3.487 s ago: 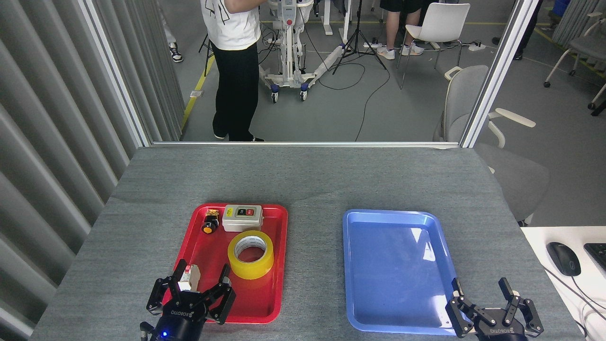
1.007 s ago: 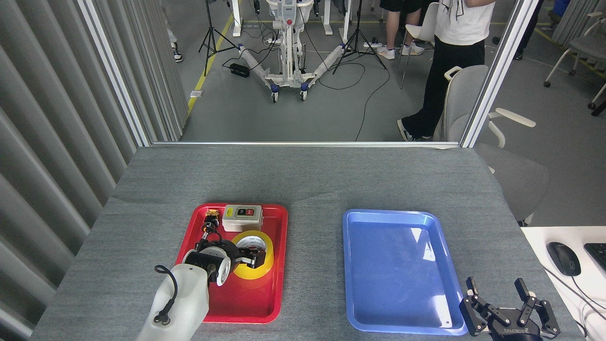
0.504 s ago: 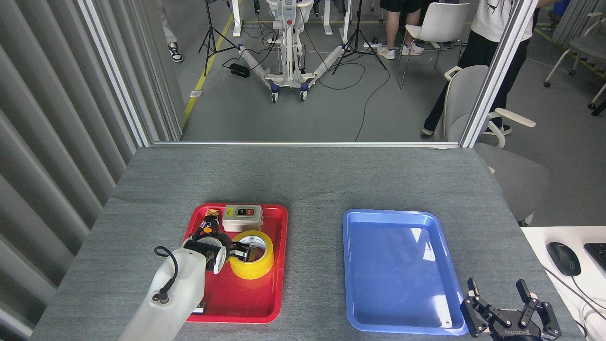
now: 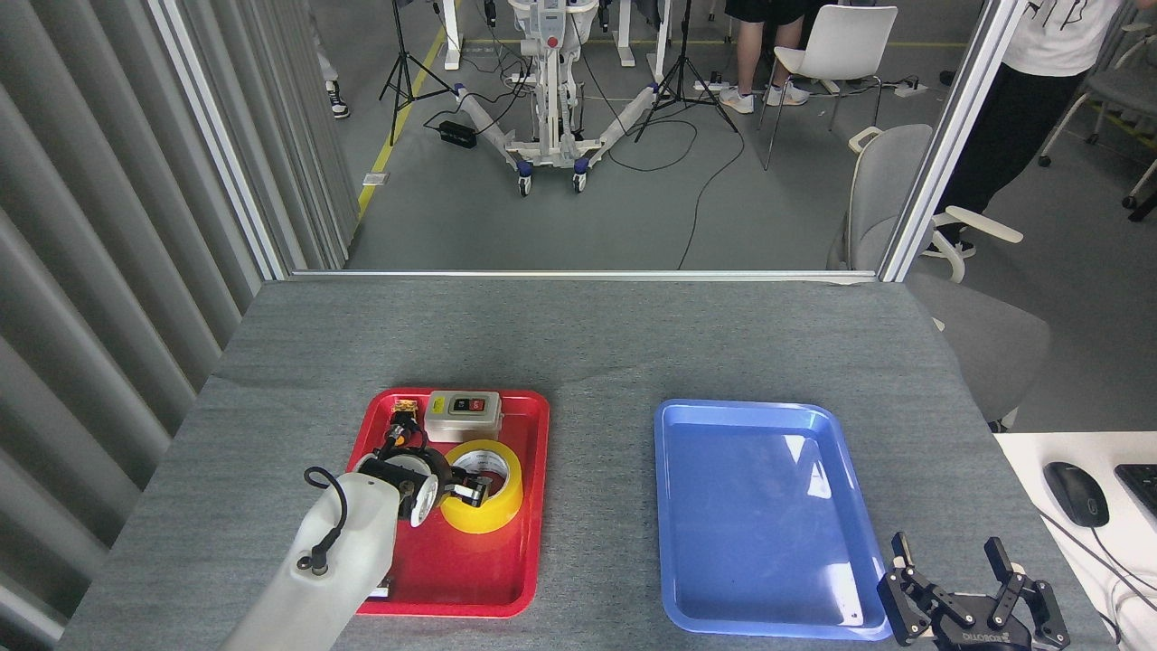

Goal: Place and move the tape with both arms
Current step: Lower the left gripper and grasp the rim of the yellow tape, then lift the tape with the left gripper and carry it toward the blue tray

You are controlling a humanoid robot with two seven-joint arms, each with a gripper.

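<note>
on the grey felt-topped table (image 4: 578, 344) two plastic trays lie side by side: a red tray (image 4: 506, 579) toward eight o'clock and a blue tray (image 4: 759, 515) toward four o'clock, well apart from each other. the tape (image 4: 493, 511), a fat yellow roll with a white core, lies flat in the middle of the red tray. right behind it, at its twelve o'clock, sits a grey switch box (image 4: 464, 415) with one black and one red button; whatever is printed on them is too small to read. at the box's nine o'clock there is a small black and orange part (image 4: 400, 423).

the left arm (image 4: 334, 561), white-shelled with a black cable looped on it, comes up from the bottom edge and reaches over the red tray. the left gripper (image 4: 470, 493) is at the tape, with a black finger (image 4: 476, 494) inside the white core and the wrist at the roll's nine o'clock. the wrist hides the rest of the claw, so i cannot tell whether it has clamped the roll's wall or is merely poked into the hole.

the right gripper (image 4: 972, 588) waits at five o'clock, low by the near right corner of the blue tray, its black fingers spread wide with nothing between them. the word robotiq shows in white on its body, upside down from here.

at three o'clock a white desk (image 4: 1039, 452) carries a black mouse (image 4: 1076, 494). beyond the table a person (image 4: 1030, 99) in a white top and dark trousers stands at one o'clock beside a grey chair (image 4: 895, 199).
</note>
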